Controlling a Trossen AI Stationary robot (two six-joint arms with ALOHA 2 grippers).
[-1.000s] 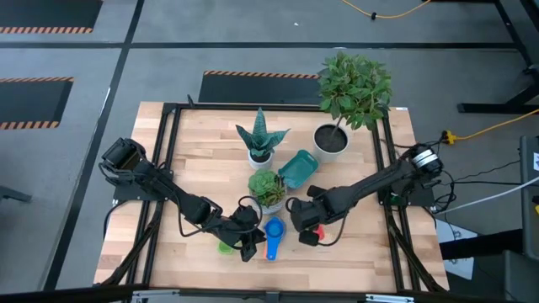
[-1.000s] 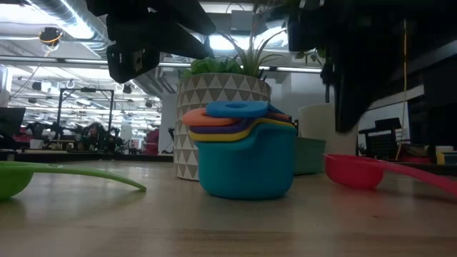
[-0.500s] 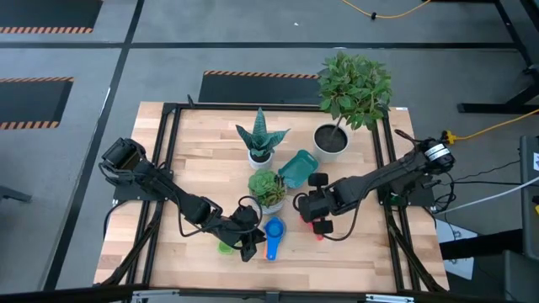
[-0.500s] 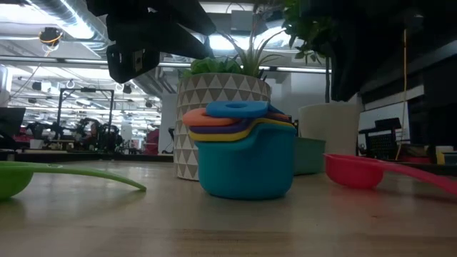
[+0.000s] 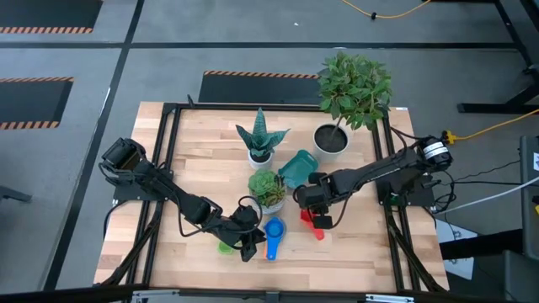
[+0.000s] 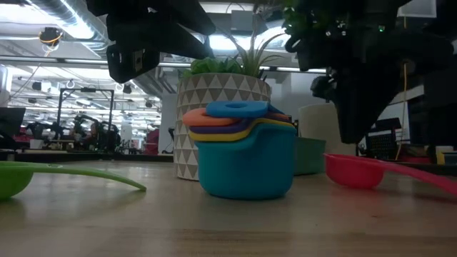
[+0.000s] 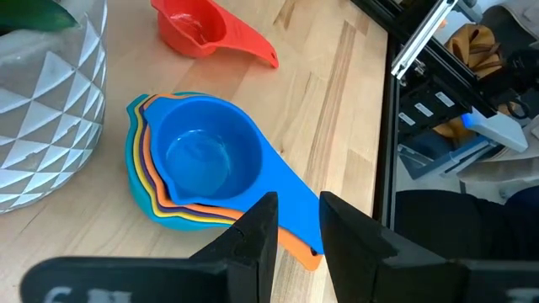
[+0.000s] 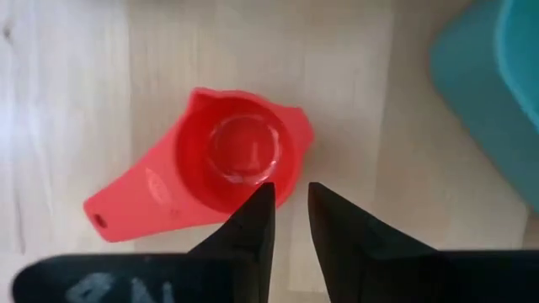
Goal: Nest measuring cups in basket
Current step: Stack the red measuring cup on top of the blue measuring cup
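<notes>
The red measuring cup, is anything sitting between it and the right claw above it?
Nothing visible does. The right claw hangs directly over the red measuring cup, which lies alone on bare wood with its bowl facing up. The teal basket sits off to one side, clear of the path down.

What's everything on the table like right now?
Blue stack of cups: nested, upright on table.
Red cup: alone, upright, empty.
Green cup: alone on table.
Basket: no cups inside.
Left end effector: slightly open, empty, above stack's handle.
Right end effector: slightly open, empty, above red cup.
</notes>
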